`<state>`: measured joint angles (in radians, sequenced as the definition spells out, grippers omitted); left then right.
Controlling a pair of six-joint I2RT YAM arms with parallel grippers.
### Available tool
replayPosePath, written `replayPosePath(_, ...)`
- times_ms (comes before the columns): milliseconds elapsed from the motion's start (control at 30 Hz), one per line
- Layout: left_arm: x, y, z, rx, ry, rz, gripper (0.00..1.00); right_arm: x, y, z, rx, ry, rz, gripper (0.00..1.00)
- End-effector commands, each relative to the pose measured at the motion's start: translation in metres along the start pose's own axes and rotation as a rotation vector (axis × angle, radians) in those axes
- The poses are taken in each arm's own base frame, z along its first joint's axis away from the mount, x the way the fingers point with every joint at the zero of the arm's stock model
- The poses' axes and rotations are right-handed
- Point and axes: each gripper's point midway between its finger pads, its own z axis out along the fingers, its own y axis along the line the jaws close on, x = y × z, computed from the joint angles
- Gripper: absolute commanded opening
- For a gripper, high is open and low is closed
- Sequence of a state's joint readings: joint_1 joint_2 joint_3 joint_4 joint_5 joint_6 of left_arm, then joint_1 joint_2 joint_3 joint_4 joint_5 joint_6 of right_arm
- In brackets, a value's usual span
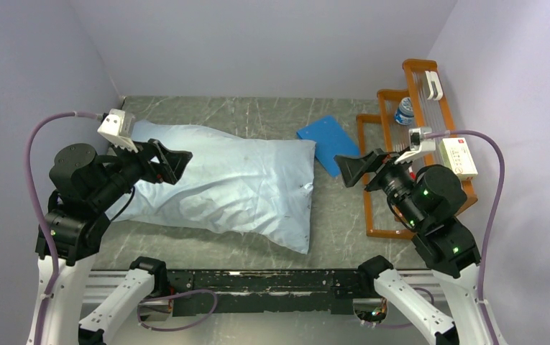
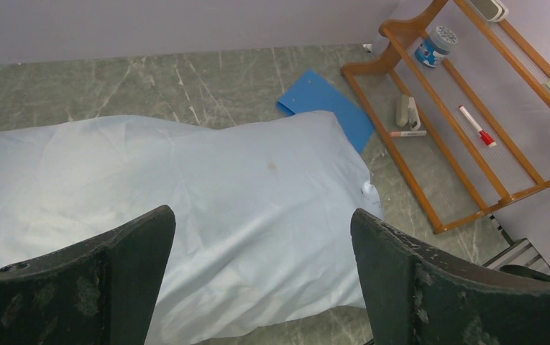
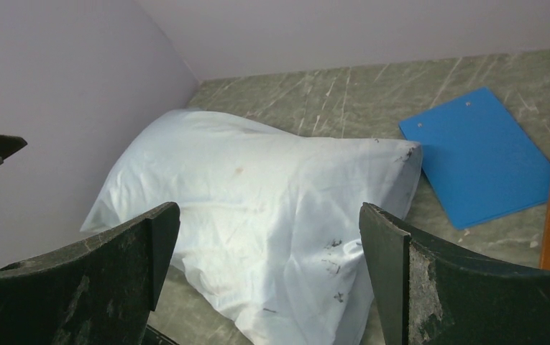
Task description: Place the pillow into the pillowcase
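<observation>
The light blue pillowcase (image 1: 228, 180) lies plump and filled across the middle of the table, its long side running left to right. The pillow is almost wholly hidden inside it; a small white bit (image 2: 367, 189) shows at the case's right end. My left gripper (image 1: 175, 165) is open and empty, held above the case's left part. My right gripper (image 1: 345, 171) is open and empty, held off the case's right end. The case fills the left wrist view (image 2: 185, 187) beyond the open left gripper (image 2: 261, 215). It also shows in the right wrist view (image 3: 257, 187), beyond the open right gripper (image 3: 269, 208).
A flat blue clipboard (image 1: 329, 142) lies behind the case's right end. An orange wooden rack (image 1: 367, 194) stands at the right and holds a small bottle (image 1: 404, 111), markers and a box. Walls close the table at the left, back and right.
</observation>
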<state>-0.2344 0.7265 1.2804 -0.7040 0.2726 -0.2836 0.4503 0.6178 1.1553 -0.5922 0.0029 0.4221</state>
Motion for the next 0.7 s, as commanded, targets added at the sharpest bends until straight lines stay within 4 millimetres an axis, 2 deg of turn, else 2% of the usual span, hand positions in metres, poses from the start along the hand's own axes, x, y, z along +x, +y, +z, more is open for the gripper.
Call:
replayPosePath(0, 0.004, 0.002, 0.0, -0.008, 0.01, 0.008, 0.97, -0.004, 0.005, -0.007, -0.029, -0.027, 0.001, 1.0)
replayPosePath(267, 0.031, 0.014, 0.01, -0.029, 0.058, -0.007, 0.97, 0.006, -0.001, -0.003, -0.006, 0.005, 0.002, 1.0)
replayPosePath(533, 0.042, 0.019, 0.014, -0.039, 0.081, -0.015, 0.97, 0.019, -0.011, 0.007, 0.046, 0.054, 0.021, 1.0)
replayPosePath(667, 0.045, 0.018, 0.015, -0.032, 0.089, -0.021, 0.97, 0.03, -0.008, 0.014, 0.024, 0.105, 0.03, 1.0)
